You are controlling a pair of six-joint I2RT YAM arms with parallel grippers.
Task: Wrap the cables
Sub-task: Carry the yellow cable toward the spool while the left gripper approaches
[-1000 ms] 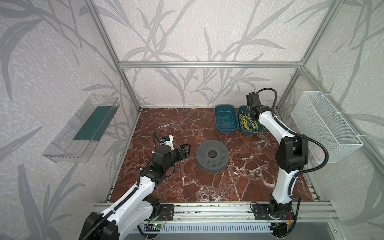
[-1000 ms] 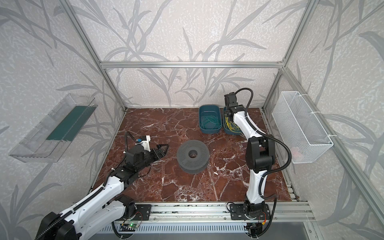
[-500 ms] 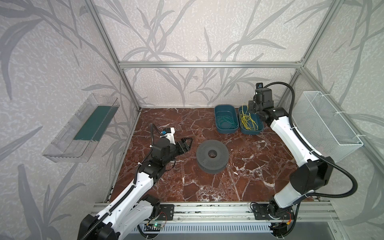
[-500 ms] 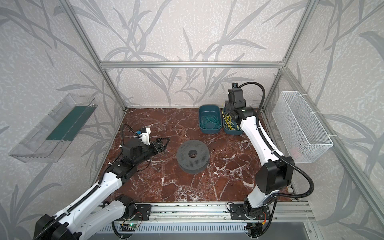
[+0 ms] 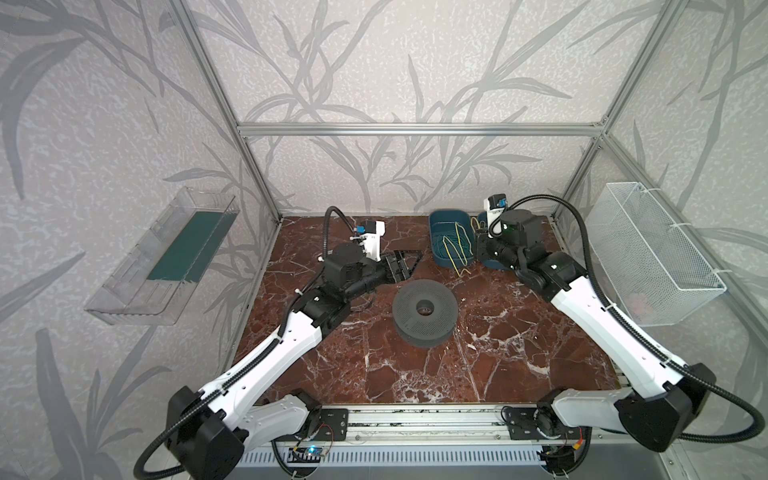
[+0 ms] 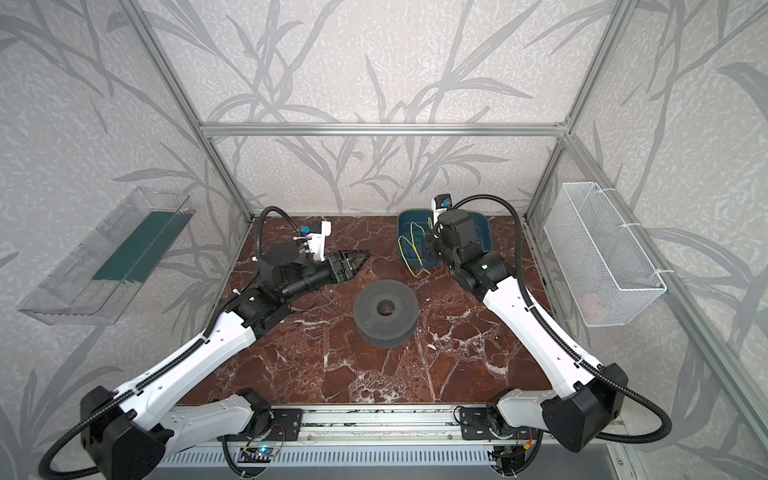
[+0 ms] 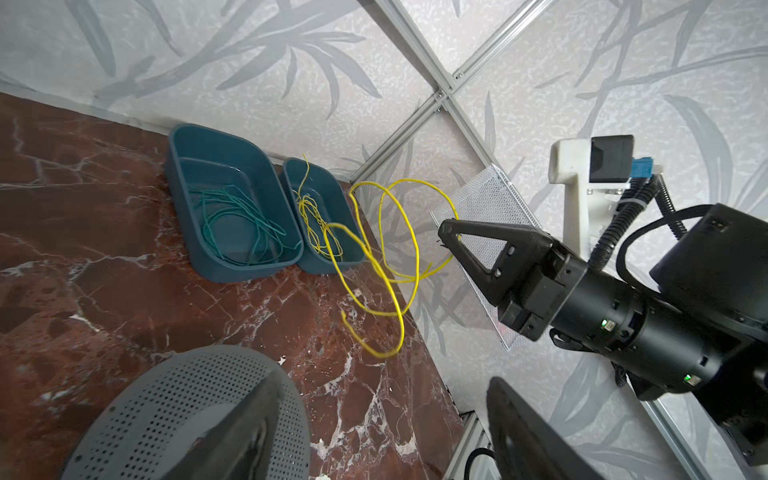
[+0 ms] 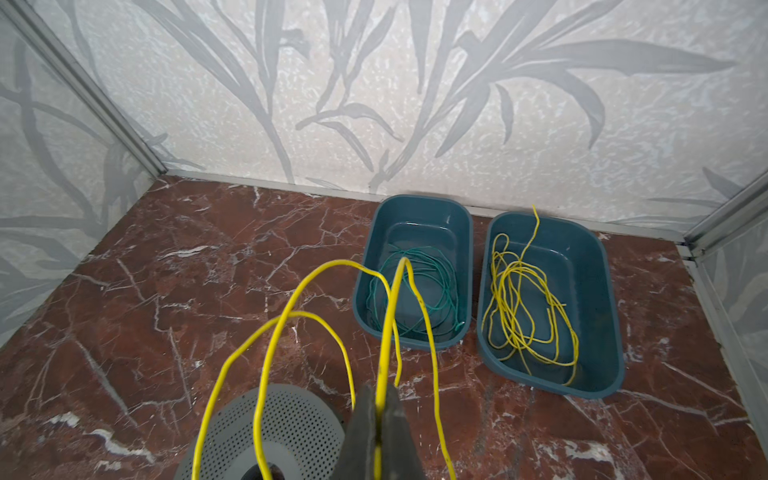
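Note:
My right gripper (image 8: pixel 376 399) is shut on one yellow cable (image 8: pixel 390 316). Its loops hang from the closed jaws above the marble floor, in front of the bins. The left wrist view shows this gripper (image 7: pixel 446 232) and the dangling cable (image 7: pixel 374 257) from the side. More yellow cables (image 8: pixel 523 307) lie tangled in the right teal bin (image 8: pixel 598 386). In both top views the held cable (image 5: pixel 451 249) (image 6: pixel 413 257) trails over the left bin. My left gripper (image 5: pixel 415 264) (image 7: pixel 382 424) is open and empty, just behind and left of the grey perforated spool (image 5: pixel 426 307).
Green wires (image 8: pixel 419 286) lie in the left teal bin (image 8: pixel 361 316). A white wire basket (image 5: pixel 648 249) hangs on the right wall and a clear tray (image 5: pixel 166 257) on the left wall. The aluminium frame rail (image 5: pixel 415 419) runs along the front edge.
My right arm has drawn back and up from over the right bin, pulling a yellow cable out with it. My left gripper has risen and moved toward the back, still open.

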